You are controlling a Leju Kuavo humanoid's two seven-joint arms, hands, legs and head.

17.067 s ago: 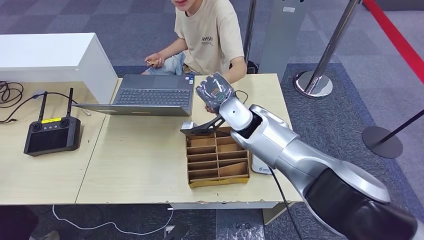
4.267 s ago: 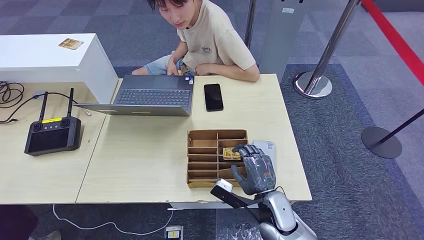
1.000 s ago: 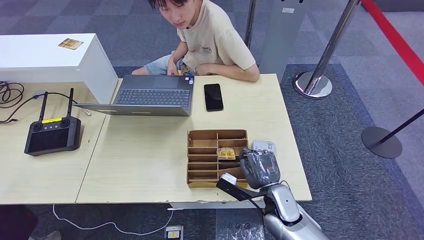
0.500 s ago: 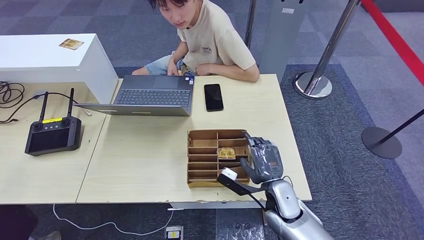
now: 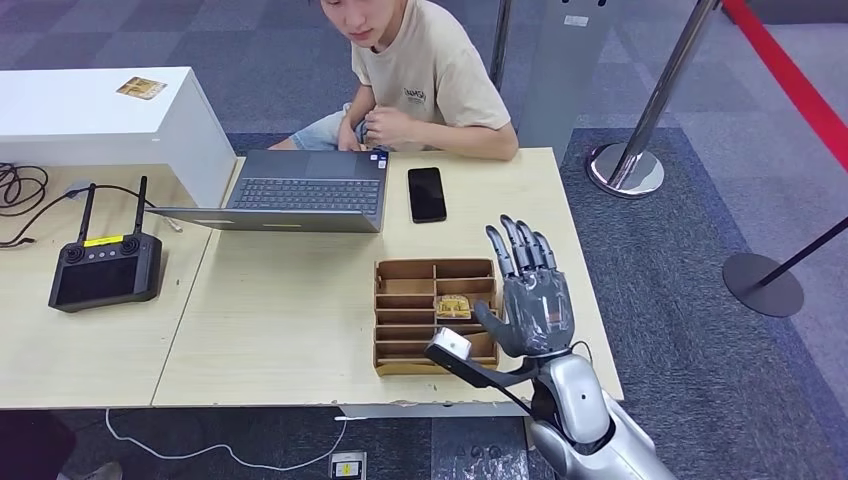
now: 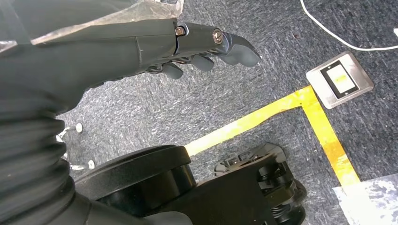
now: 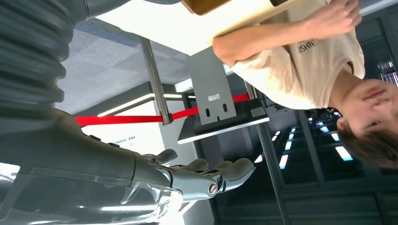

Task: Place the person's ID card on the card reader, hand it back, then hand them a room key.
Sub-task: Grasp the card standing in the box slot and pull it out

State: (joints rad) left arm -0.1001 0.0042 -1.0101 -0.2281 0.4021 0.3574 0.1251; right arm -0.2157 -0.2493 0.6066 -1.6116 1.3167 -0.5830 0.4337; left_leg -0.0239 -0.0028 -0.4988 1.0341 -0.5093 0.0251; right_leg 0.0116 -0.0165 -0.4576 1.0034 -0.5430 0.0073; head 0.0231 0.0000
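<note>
Hovering above the table's (image 5: 300,330) right end, the right hand (image 5: 530,295) is raised w/ fingers spread straight, holding nothing. Just left of it sits the wooden divider tray (image 5: 405,320); a yellowish card (image 5: 453,307), prob. a room key, lies in a middle compartment. Left hand (image 6: 197,47) hangs over the carpet, fingers nearly straight, empty. Person (image 5: 430,75) sits behind laptop (image 5: 300,190), w/ phone (image 5: 427,193) just beside it.

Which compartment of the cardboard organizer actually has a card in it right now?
The right-column compartment second from the far end of the organizer, holding the yellowish card, just beside the raised right hand. The others look empty.
</note>
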